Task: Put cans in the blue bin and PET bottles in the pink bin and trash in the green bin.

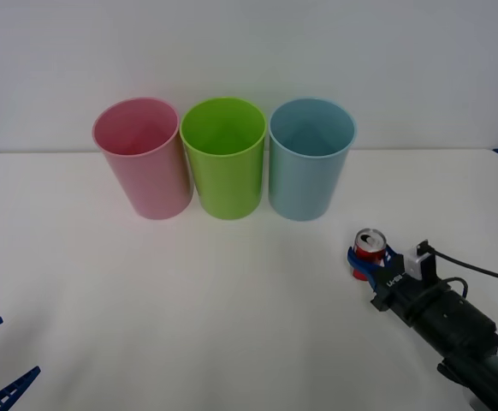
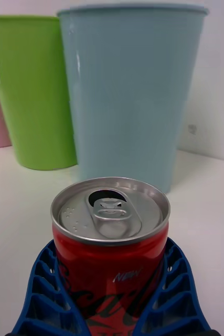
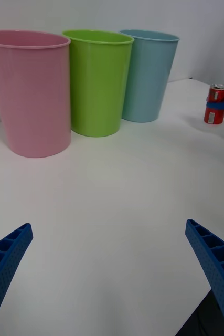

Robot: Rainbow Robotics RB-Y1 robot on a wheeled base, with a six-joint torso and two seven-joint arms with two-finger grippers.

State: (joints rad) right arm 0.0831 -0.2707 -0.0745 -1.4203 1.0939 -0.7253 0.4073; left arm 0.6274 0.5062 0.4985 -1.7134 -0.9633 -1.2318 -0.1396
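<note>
A plain white table (image 1: 189, 300) spreads across the foreground, its surface smooth and matte. Behind its far edge rises a pale, unmarked wall (image 1: 249, 51).

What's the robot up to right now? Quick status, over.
Right gripper shut on red can, upright just off table. Left gripper open, idle near table's edge. Blue bin just beyond the can, nothing between.
</note>
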